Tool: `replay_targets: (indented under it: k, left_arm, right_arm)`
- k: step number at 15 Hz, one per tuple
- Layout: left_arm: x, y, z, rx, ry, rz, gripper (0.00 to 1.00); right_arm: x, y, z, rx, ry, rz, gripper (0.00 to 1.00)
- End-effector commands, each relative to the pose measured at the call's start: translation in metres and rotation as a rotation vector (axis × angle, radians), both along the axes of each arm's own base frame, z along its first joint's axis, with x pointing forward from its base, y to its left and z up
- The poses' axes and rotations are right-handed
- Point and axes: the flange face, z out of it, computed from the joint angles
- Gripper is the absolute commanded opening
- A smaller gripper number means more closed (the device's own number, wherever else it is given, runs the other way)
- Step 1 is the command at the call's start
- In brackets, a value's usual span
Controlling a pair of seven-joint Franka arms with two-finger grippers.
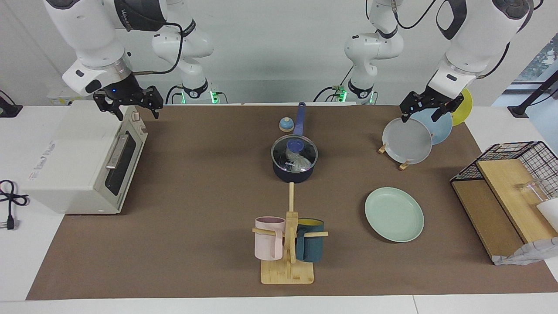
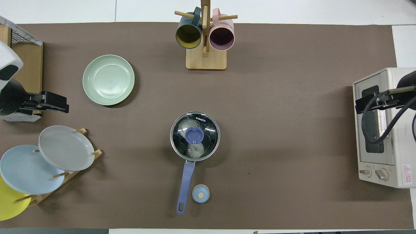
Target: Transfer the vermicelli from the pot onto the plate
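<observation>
The dark navy pot (image 1: 292,175) stands mid-table, its long blue handle (image 2: 186,182) pointing toward the robots. A glass lid (image 2: 208,125) with a blue knob covers it. Whitish vermicelli (image 1: 300,163) (image 2: 196,150) shows through the glass. The pale mint-green plate (image 1: 394,213) (image 2: 108,79) lies bare, farther from the robots than the pot, toward the left arm's end. My left gripper (image 1: 420,117) (image 2: 63,105) hangs open over the plate rack. My right gripper (image 1: 137,112) (image 2: 359,105) hangs open over the toaster oven. Neither holds anything.
A plate rack (image 1: 403,165) holds grey, light blue and yellow plates. A white toaster oven (image 1: 87,161) sits at the right arm's end. A mug tree (image 1: 290,244) carries a pink and a teal mug. A small blue round piece (image 1: 286,124) lies beside the handle. A wire basket (image 1: 518,174) holds wooden boards.
</observation>
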Motion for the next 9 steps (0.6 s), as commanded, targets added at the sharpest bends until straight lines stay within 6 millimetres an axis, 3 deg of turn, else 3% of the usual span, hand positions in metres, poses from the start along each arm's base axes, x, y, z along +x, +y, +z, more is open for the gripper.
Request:
replay_targets:
  k: [1, 7, 9]
  left_arm:
    - [-0.005, 0.004, 0.004, 0.027, -0.006, -0.002, 1.0]
    - [-0.005, 0.004, 0.004, 0.027, -0.006, -0.002, 1.0]
    - [-0.005, 0.004, 0.004, 0.027, -0.006, -0.002, 1.0]
  right_arm:
    - [0.002, 0.001, 0.002, 0.012, -0.004, 0.008, 1.0]
    - [0.002, 0.005, 0.001, 0.013, -0.001, 0.014, 1.0]
    - [0.001, 0.017, -0.001, 0.013, 0.0, 0.02, 1.0]
